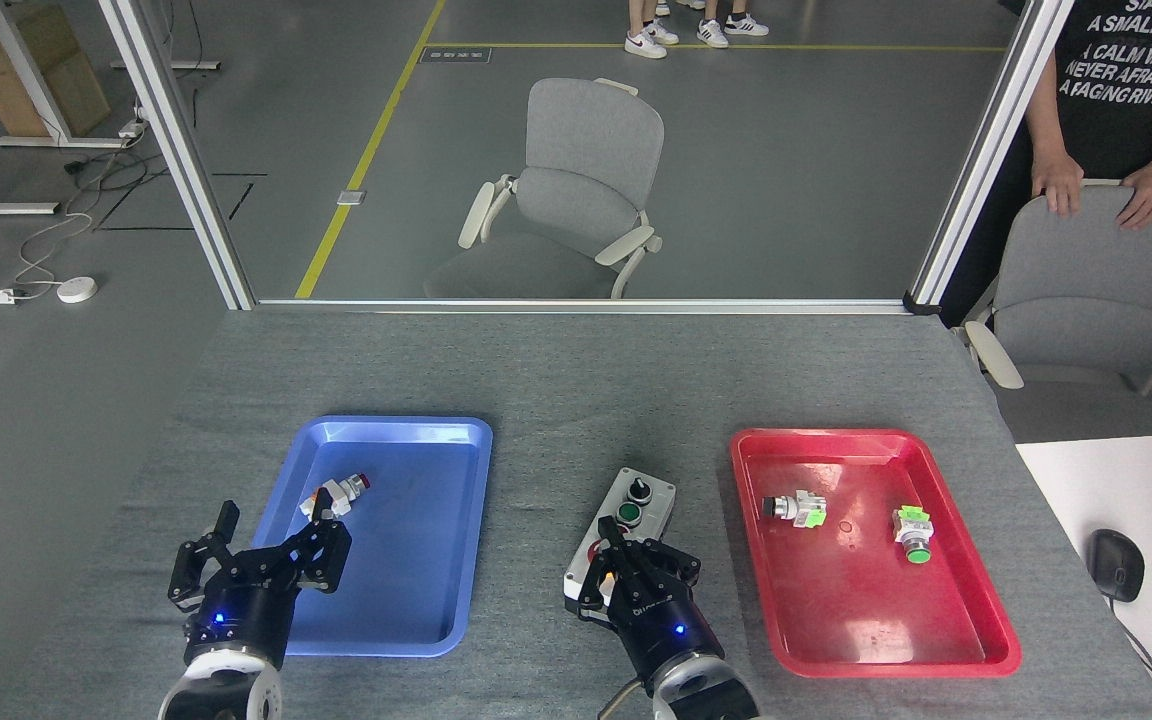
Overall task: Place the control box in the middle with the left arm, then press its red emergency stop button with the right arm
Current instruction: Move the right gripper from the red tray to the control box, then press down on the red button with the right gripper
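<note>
The control box (pixel 630 515), white on top with a black base, lies on the bare grey middle of the table (pixel 546 400) between the two trays. Its black selector knob and green button show. My right gripper (pixel 626 572), black with white lettering, sits over the box's near end and hides most of the red emergency stop button; only a sliver of red shows at its left. Its fingers are drawn together, with nothing held between them. My left gripper (pixel 261 555) hovers open over the near-left corner of the blue tray (pixel 406 540), empty.
A small red-tipped switch part (pixel 336 493) lies in the blue tray. The red tray (pixel 936 640) holds two button parts with green bodies. A white desk with a mouse (pixel 1115 564) is at the right. Chairs and a standing person are behind the table.
</note>
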{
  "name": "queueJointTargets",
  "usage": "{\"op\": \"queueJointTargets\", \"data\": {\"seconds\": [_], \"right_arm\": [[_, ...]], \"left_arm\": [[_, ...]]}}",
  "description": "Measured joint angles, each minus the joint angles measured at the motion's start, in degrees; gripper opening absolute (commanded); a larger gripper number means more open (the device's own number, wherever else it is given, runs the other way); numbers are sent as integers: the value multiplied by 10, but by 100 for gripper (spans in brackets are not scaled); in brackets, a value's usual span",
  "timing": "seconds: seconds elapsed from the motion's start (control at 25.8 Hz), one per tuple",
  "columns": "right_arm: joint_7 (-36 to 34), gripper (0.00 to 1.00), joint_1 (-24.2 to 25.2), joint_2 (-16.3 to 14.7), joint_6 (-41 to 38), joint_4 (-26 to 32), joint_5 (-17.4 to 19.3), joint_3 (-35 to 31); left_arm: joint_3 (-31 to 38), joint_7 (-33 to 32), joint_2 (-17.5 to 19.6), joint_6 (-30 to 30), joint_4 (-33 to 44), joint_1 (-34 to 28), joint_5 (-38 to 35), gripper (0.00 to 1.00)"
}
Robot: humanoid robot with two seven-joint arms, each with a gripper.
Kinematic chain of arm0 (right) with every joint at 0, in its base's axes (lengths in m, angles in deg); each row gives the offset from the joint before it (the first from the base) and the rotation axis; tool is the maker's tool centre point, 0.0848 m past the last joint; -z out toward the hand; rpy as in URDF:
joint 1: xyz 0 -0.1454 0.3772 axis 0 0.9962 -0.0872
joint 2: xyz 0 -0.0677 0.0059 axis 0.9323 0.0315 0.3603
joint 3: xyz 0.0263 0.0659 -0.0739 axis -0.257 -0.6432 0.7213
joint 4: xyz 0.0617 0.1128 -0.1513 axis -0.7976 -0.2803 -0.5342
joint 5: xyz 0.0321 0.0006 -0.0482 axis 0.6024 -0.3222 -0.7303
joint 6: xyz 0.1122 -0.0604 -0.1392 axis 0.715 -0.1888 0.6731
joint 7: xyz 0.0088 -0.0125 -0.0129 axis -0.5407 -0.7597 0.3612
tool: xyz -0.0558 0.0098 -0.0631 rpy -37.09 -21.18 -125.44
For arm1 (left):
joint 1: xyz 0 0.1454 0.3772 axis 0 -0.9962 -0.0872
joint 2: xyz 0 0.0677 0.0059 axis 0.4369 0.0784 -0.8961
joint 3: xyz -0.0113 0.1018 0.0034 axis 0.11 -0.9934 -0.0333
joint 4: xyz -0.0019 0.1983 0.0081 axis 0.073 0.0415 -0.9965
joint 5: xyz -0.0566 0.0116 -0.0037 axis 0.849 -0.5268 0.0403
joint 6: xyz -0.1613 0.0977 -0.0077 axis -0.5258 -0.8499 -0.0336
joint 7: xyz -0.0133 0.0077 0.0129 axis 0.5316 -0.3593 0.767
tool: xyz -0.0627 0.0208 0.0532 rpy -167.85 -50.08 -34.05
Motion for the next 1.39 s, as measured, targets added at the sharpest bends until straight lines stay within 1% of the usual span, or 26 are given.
{"op": "queueJointTargets", "data": {"seconds": [0.19,0.58,1.24,1.39], "right_arm": [[0,0,-7,3,-1,-24,-4,4],[20,0,-10,-1,3,-33,-5,7],[36,0,-9,-3,5,-37,2,9],[36,0,-7,-6,26,-27,2,8]], "left_arm": [[4,0,-12,1,0,-3,1,99],[3,35,-25,2,-1,-7,1,99],[3,31,-22,-5,1,-11,-2,99],[4,31,-22,-5,2,-11,-2,99]]}}
